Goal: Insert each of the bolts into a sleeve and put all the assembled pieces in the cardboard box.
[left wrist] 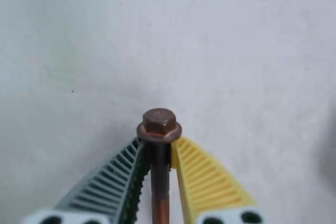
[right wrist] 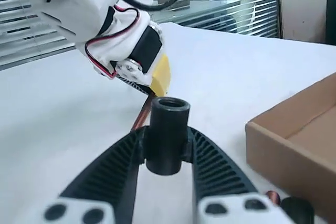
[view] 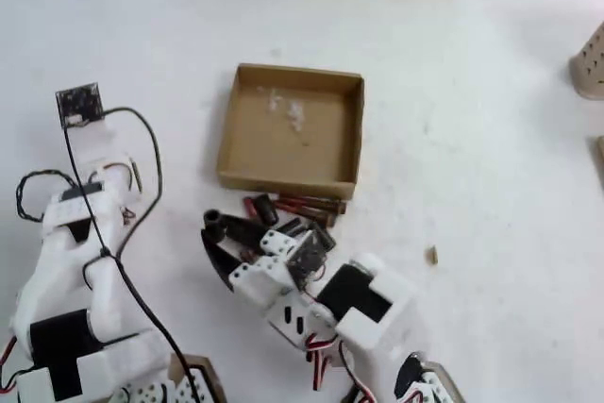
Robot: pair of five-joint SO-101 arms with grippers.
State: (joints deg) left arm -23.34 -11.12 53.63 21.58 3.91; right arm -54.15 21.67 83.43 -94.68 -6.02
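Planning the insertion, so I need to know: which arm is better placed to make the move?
Left, likely. The left gripper is shut on a bolt whose shank lies near the sleeve; the right gripper holds that sleeve upright, bore open, so it can serve as the steady fixture.

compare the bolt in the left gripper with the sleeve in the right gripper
Colour: the bolt is copper, the sleeve black.
Shape: the bolt is a slim shank with a hex head; the sleeve is a thick hollow tube.
Pose: the bolt lies along the left gripper, head past its tips; the sleeve sits crosswise in the right gripper.
Both are clamped, not yet joined.
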